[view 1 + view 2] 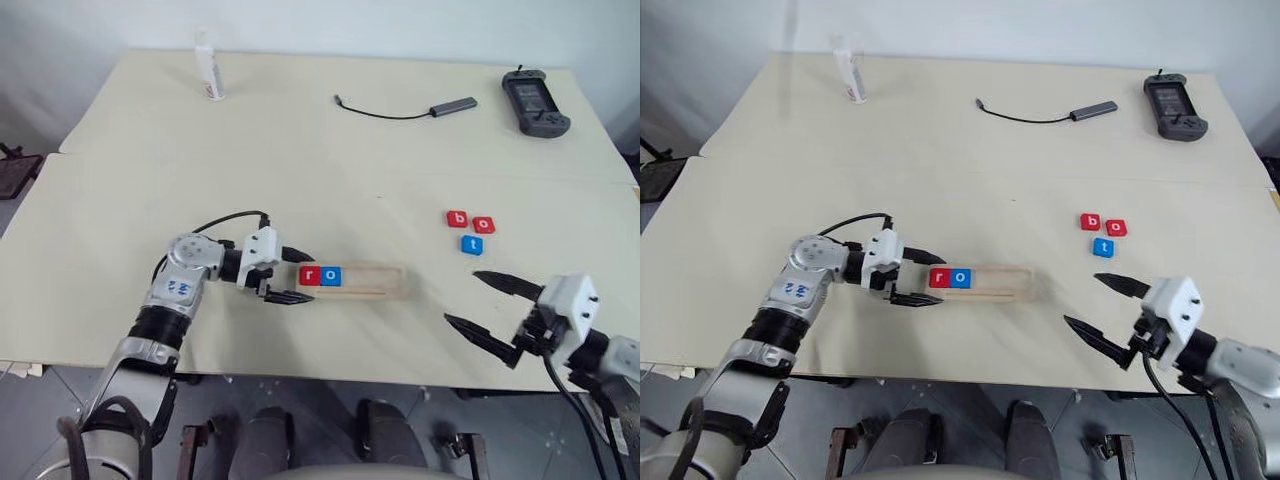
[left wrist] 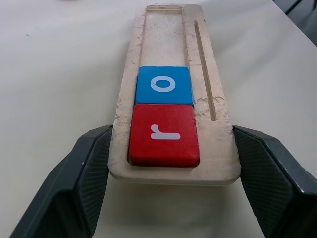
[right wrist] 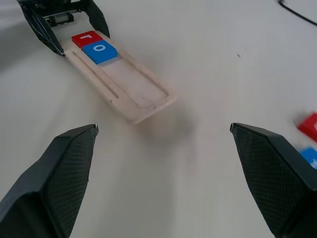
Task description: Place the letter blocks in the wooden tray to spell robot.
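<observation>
Currently: r, o seated in wooden tray (image 1: 365,281) | left hand (image 1: 284,276) fingers straddle tray end, contact unclear | right hand (image 1: 482,303) released, empty | next: b block (image 1: 457,218), on tabletop (image 1: 300,150), into third slot.

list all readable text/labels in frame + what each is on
"r": red block, at the left gripper's end of the wooden tray
"o": blue block next to it in the tray
"b": red block on the table
"o": red block beside it
"t": blue block just below those
Bottle label: too small to read
</observation>
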Controlling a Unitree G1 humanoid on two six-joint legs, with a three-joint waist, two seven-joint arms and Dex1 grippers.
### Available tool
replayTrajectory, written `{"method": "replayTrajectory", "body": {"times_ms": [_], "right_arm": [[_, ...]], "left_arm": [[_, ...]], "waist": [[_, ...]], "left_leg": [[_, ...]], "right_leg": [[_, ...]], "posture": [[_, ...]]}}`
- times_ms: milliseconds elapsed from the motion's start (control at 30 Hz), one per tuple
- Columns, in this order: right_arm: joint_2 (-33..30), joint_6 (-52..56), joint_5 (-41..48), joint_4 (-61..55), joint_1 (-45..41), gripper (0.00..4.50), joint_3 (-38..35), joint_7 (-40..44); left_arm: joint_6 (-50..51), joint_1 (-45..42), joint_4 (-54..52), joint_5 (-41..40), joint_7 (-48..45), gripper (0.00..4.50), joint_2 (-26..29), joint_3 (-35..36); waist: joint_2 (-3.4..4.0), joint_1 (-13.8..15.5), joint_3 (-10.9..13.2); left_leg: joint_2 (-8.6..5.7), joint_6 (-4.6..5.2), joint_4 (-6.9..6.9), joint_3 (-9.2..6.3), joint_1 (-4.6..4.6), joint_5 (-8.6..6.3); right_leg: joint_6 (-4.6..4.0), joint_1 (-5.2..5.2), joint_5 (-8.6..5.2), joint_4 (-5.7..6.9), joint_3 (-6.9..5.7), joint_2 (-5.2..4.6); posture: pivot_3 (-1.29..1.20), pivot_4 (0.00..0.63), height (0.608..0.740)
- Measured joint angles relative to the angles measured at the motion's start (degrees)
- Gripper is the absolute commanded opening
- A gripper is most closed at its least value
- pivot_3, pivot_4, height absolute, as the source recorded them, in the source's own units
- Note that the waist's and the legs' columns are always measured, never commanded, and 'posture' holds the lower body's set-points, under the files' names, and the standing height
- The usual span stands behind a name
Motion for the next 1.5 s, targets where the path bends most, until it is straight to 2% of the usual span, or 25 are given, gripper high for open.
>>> {"method": "replayTrajectory", "body": {"times_ms": [100, 167, 233, 333, 500, 667, 867, 1000, 1100, 1233, 1300, 1400, 1500], "right_arm": [[0.7, -0.3, 0.0, -0.7, 2.2, 4.50, -1.3, -0.6], [1.0, -0.5, 0.0, -0.8, 3.4, 4.50, -1.9, -1.1], [1.9, -0.8, 0.0, -1.0, 4.3, 4.50, -2.0, -1.6], [2.7, -1.2, 0.0, -1.3, 5.9, 4.50, -2.7, -2.7], [6.5, -1.3, 0.7, -1.3, 9.7, 4.50, -8.3, -5.9], [10.0, -4.3, 0.4, -0.2, 13.3, 4.50, -12.0, -7.5], [12.3, -8.2, -0.1, 2.3, 11.7, 4.50, -12.6, -8.3], [10.2, -5.6, 0.1, 2.7, 4.7, 4.50, -10.1, -10.6], [4.5, 2.0, 1.2, 3.2, -7.2, 4.50, -6.3, -13.9], [-3.4, 17.6, 1.9, 6.3, -22.5, 4.50, -0.7, -19.3], [-6.7, 27.6, 1.6, 10.2, -31.4, 4.50, 4.3, -22.2], [-7.7, 39.3, 0.2, 16.5, -43.3, 4.50, 11.0, -25.5], [-8.4, 45.0, -2.8, 20.6, -48.7, 4.50, 17.4, -26.5]], "left_arm": [[-1.4, -1.0, 2.1, 1.1, 0.0, 3.39, -1.1, -0.5], [-1.4, -1.2, 2.5, 1.2, -0.2, 4.11, -1.9, -0.7], [-1.3, -1.6, 3.0, 1.2, -0.2, 4.46, -2.7, -0.7], [-2.0, -2.0, 3.4, 1.2, -0.1, 4.46, -3.1, -0.6], [-2.3, -0.9, 2.5, -2.3, -0.9, 4.46, -1.1, 3.8], [-1.3, 5.3, -1.2, -6.5, -2.9, 4.46, 5.0, 9.3], [-2.3, 13.7, -6.2, -10.1, -2.0, 4.46, 7.8, 15.1], [2.1, 16.6, -11.2, -12.4, -0.4, 4.46, 8.8, 16.8], [5.2, 17.6, -15.5, -13.7, 2.7, 4.46, 8.1, 17.5], [11.3, 20.4, -21.3, -15.1, 4.5, 4.46, 8.8, 17.3], [12.5, 21.5, -22.2, -15.1, 5.9, 4.46, 8.5, 17.3], [12.7, 21.9, -23.7, -15.1, 8.0, 4.46, 7.8, 17.5], [13.1, 22.1, -25.0, -15.1, 9.2, 4.46, 7.4, 17.6]], "waist": [[0.00, 0.0, 0.0], [0.00, 0.0, 0.0], [0.00, 0.0, 0.0], [0.00, 0.0, 0.0], [0.01, -0.2, 0.0], [0.03, -0.5, 0.0], [0.05, -0.6, 0.0], [0.07, -0.9, 0.0], [0.12, -1.6, 0.0], [0.15, -1.6, 0.0], [0.17, -1.6, 0.0], [0.17, -1.4, 0.0], [0.17, -1.2, 0.0]], "left_leg": [[0.00, 0.01, 0.00, 0.00, 0.00, -0.01], [0.01, 0.01, 0.00, -0.01, 0.00, -0.01], [0.00, 0.01, 0.00, -0.02, 0.00, -0.01], [0.01, 0.01, 0.00, -0.02, 0.00, -0.01], [0.03, 0.01, -0.03, -0.02, 0.01, -0.01], [0.06, 0.01, -0.05, -0.03, 0.05, -0.01], [0.06, 0.05, -0.03, -0.08, 0.16, -0.03], [0.07, 0.05, 0.01, -0.13, 0.18, -0.03], [0.11, 0.06, 0.02, -0.25, 0.30, -0.02], [0.15, 0.04, -0.02, -0.24, 0.25, -0.01], [0.13, 0.04, -0.01, -0.24, 0.07, -0.01], [0.10, 0.04, 0.00, -0.20, -0.04, -0.01], [0.06, 0.05, -0.03, -0.14, -0.19, -0.01]], "right_leg": [[0.01, 0.01, 0.01, -0.02, 0.01, 0.00], [0.01, 0.01, 0.01, -0.02, 0.01, 0.00], [0.01, 0.01, 0.01, -0.02, 0.01, 0.00], [0.01, 0.01, 0.01, -0.02, 0.01, 0.00], [0.01, 0.01, 0.01, -0.02, 0.01, 0.00], [0.00, 0.02, 0.00, 0.00, 0.03, 0.00], [0.00, 0.17, 0.01, -0.01, 0.05, -0.04], [-0.04, 0.19, 0.03, 0.01, 0.07, -0.06], [0.00, 0.18, 0.14, 0.01, 0.16, -0.10], [-0.05, 0.08, 0.13, 0.04, 0.08, -0.04], [-0.06, -0.10, 0.14, 0.04, 0.13, -0.09], [-0.07, -0.14, 0.14, 0.02, 0.04, -0.10], [-0.08, -0.15, 0.14, -0.06, -0.14, -0.12]], "posture": [[0.00, 0.150, 0.740], [0.00, 0.150, 0.740], [0.00, 0.150, 0.740], [0.00, 0.150, 0.740], [0.00, 0.150, 0.740], [0.00, 0.150, 0.740], [0.00, 0.150, 0.740], [0.00, 0.150, 0.740], [0.00, 0.150, 0.740], [0.00, 0.150, 0.740], [0.00, 0.150, 0.740], [0.00, 0.150, 0.740], [0.00, 0.150, 0.740]]}}
